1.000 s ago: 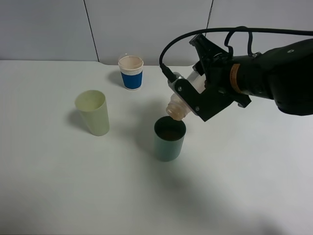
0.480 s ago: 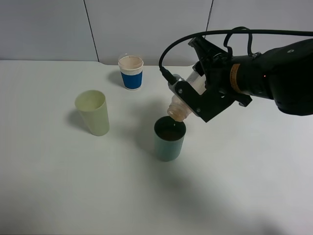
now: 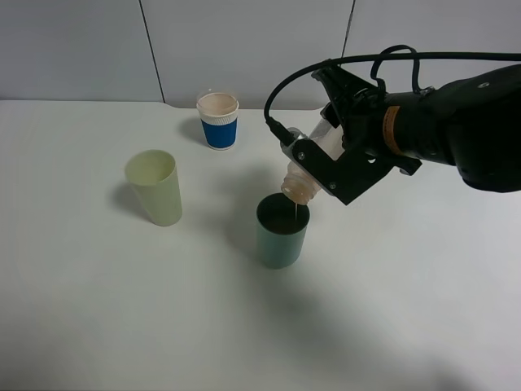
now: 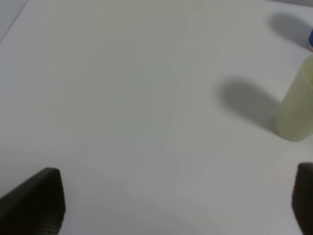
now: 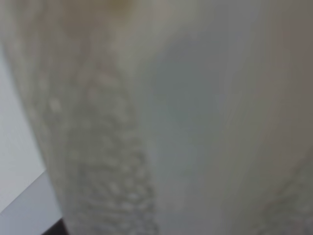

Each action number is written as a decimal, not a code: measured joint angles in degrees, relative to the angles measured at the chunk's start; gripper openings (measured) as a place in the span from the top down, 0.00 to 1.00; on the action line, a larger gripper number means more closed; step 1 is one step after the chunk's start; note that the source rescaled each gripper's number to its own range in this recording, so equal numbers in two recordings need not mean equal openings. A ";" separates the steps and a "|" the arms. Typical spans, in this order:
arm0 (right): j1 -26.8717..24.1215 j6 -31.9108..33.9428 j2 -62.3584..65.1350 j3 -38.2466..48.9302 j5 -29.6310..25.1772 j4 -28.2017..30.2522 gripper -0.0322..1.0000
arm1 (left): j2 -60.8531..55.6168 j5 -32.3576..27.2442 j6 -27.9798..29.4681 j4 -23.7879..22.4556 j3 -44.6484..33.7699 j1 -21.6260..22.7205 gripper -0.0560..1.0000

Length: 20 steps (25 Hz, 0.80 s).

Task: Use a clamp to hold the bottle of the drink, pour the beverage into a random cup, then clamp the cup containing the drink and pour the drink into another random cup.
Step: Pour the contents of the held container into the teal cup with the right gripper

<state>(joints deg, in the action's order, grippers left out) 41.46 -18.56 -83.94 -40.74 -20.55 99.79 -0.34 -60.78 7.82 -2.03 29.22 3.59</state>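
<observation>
The task stands in its first pour. In the high view the right claw (image 3: 316, 155) is closed around the bottle (image 3: 298, 182), which it holds tipped steeply, neck down and toward the left, with the mouth just above the rim of the teal tumbler (image 3: 281, 238). A thin thread of the pale beverage (image 3: 294, 209) runs from the mouth into the tumbler's dark inside; how much has collected there cannot be told from this angle. The right wrist view is filled by the bottle's translucent wall (image 5: 171, 122), blurred and very close, with what looks like froth on the liquid, so some drink remains inside. The left claw (image 4: 171, 205) hangs wide open above bare tabletop (image 4: 122, 88), holding nothing, and its camera catches the pale green tumbler (image 4: 295, 112) at the edge of its view. That tumbler (image 3: 155, 189) stands upright, well apart from the teal one, off to the left in the high view; no liquid can be made out in it. A blue-sleeved paper cup (image 3: 218, 122) stands farther back and is not involved. What is left, judged from this, is most of the job: finish the pour, right the bottle and set it down, grip the teal tumbler, carry it over and tip it into the pale green one.
</observation>
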 joint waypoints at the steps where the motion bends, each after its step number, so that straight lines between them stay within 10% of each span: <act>1: 0.00 0.00 0.00 0.00 0.00 0.00 0.97 | 0.00 0.00 0.00 0.00 0.00 0.00 0.19; 20: 0.00 0.00 0.00 -3.01 0.41 0.00 0.97 | 0.00 0.00 0.00 0.00 0.00 0.00 0.19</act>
<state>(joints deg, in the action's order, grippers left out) 41.46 -18.56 -83.94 -43.75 -20.14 99.79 -0.34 -60.78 7.82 -2.03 29.22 3.59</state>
